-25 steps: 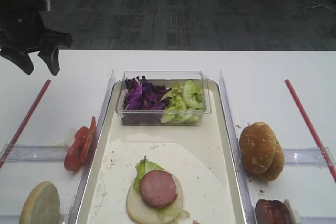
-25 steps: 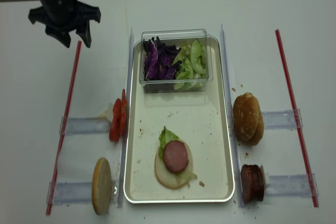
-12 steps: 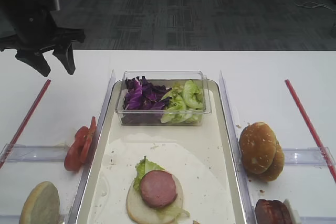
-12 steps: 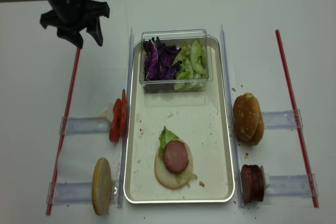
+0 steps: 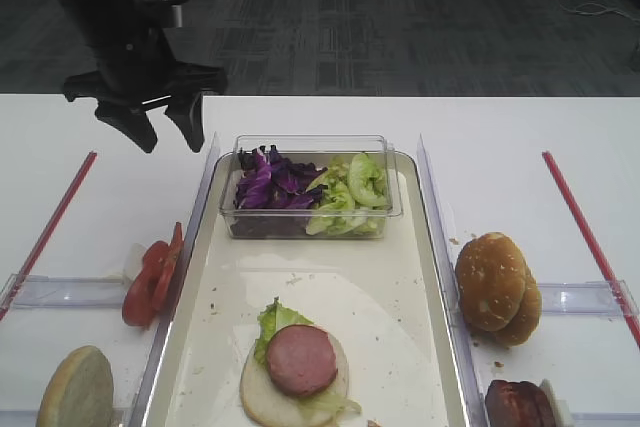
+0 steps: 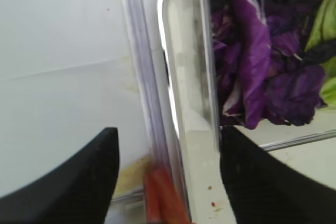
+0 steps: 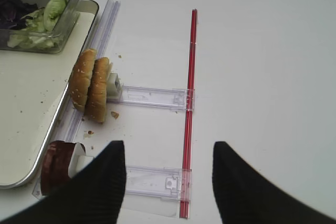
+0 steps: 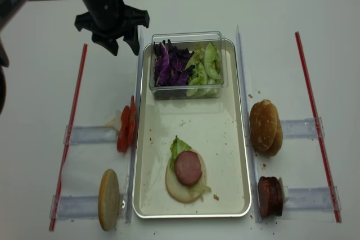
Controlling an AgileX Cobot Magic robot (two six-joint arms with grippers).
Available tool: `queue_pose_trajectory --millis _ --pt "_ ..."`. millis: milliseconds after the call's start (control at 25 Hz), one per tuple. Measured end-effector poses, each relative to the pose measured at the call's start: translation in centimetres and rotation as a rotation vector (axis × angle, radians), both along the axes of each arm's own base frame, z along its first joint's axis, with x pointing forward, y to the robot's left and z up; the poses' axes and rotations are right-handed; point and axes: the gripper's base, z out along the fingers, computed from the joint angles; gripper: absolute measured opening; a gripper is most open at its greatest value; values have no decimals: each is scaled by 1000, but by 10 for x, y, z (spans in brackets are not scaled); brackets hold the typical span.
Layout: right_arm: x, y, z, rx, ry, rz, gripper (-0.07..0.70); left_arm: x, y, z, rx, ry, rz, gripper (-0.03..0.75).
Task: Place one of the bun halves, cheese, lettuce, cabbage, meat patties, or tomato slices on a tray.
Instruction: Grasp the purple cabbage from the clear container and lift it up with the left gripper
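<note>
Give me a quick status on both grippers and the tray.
Left gripper open, empty, beside the tub's cabbage end. Right gripper open, empty. Tray holds bun, lettuce, patty. Nothing blocking.

A bun half (image 5: 295, 397) topped with lettuce (image 5: 275, 319) and a meat patty (image 5: 301, 359) is lying near on the silver tray (image 5: 437, 277); purple cabbage (image 5: 266, 183) is sitting far, tomato slices (image 5: 152, 275) left.

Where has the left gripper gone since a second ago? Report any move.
Yes. The left gripper has moved right, from outside the red strip to beside the plastic tub, fingers open.
</note>
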Motion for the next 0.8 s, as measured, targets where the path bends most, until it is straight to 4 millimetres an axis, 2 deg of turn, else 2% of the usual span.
queue_pose_trajectory --millis 400,520,800 --pt "0 0 0 0 0 0 387 -14 -54 1 -17 -44 -105 428" --pt "0 0 0 0 0 0 387 -16 -64 1 -27 -64 -119 428" --pt "0 0 0 0 0 0 387 -16 -67 2 -50 -68 -115 428"
